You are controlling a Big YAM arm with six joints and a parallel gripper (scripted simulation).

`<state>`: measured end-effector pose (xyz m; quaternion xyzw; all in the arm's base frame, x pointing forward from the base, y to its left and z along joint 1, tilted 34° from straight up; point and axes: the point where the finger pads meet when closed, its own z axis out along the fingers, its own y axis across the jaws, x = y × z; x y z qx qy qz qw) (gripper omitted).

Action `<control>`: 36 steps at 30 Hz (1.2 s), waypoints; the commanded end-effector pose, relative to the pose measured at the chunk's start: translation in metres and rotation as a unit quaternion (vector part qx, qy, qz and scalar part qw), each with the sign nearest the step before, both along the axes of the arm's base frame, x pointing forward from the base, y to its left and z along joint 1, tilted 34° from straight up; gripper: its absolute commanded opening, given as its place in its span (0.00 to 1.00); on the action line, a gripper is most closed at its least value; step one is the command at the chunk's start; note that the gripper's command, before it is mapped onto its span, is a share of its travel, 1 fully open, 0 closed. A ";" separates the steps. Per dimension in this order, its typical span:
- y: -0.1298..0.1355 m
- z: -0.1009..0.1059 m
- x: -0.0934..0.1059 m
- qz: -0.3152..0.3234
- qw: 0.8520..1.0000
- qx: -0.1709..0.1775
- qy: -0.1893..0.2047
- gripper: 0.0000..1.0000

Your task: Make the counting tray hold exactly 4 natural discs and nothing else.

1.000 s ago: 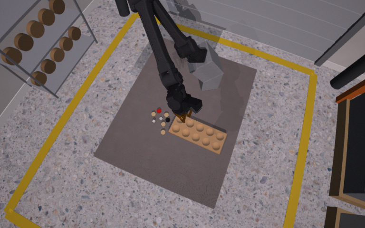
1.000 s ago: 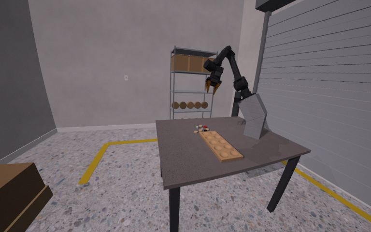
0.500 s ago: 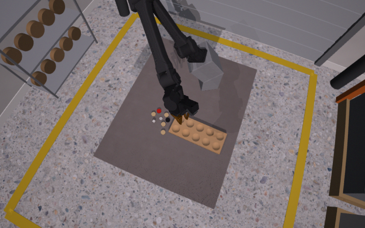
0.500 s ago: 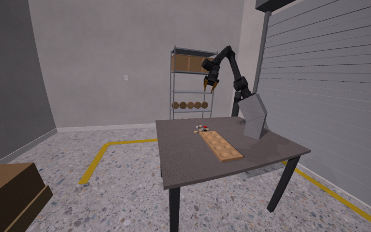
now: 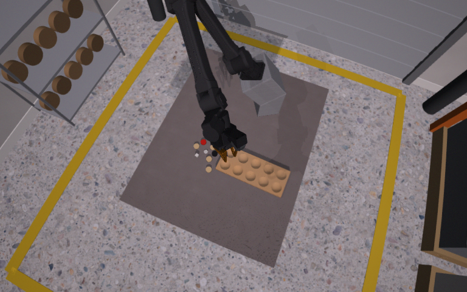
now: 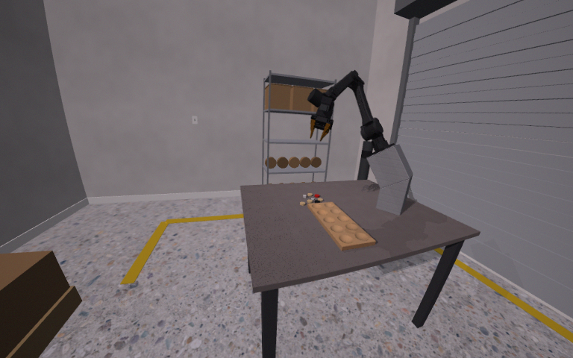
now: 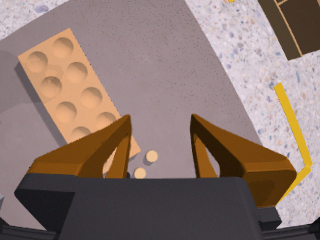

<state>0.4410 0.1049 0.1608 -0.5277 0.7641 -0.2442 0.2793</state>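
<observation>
A: Where's the tray (image 5: 253, 173)?

B: Flat on the table (image 6: 295, 257), w/ rows of round pockets. In the wrist view the pockets I can see look bare, no discs in them. One end is hidden by a finger, so I can't tell for that bit.

A: And the discs?

B: Loose in a small bunch just beside the tray's end. Tan ones, e.g. this disc (image 5: 208, 168) and another (image 5: 196, 146). Mixed in are a red bit (image 5: 203, 142), a black bit (image 5: 214, 153) and small white bits (image 5: 205, 151). Those must stay on the table.

A: What's the gripper (image 6: 319, 131) doing?

B: It hangs high over the table, pointing down, about half open. Nothing is in it.

A: So what's the job now?

B: I think it's picking the first tan disc. Tray needs 4, so prob. all 4 are left to do.

A: How to do it well?

B: Pick a tan disc at the edge of the bunch, like the one nearest the tray's front corner. Go straight down, w/ a finger each side of it. Don't bump the red or black bits. They sit close, so it's tight. Don't push the tray either, it must not slide. Then lift, and drop it gently into one pocket.
</observation>
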 end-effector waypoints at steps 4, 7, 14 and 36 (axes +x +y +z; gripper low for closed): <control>0.009 0.014 0.004 0.001 1.000 0.013 -0.017 0.45; -0.002 0.067 0.034 -0.043 0.993 0.077 -0.082 0.45; 0.008 0.034 0.022 -0.031 0.996 0.064 -0.047 0.45; -0.002 0.051 0.032 -0.068 0.989 0.112 -0.070 0.45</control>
